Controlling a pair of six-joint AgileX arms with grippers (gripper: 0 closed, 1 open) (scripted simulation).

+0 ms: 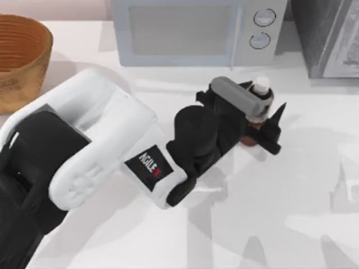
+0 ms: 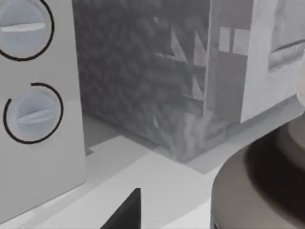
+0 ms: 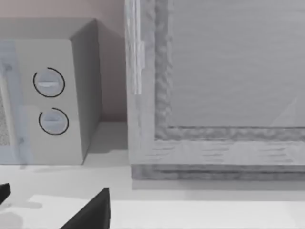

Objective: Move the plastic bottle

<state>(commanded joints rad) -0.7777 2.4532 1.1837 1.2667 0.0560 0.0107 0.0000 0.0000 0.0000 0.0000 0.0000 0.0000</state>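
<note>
Near the middle of the table point(image 1: 314, 224), just in front of the microwave point(image 1: 190, 31), the plastic bottle point(image 1: 259, 101) stands upright between the dark fingers point(image 1: 275, 126) of my left gripper point(image 1: 263, 120), which appear closed against its sides. From the left wrist view, the bottle's brown shoulder looms close. A woven basket point(image 1: 19, 56) sits at the table's far left.

Bright even light; soft arm shadows on white table point(image 1: 314, 185); close bottle point(image 2: 267, 191) blurred.
</note>
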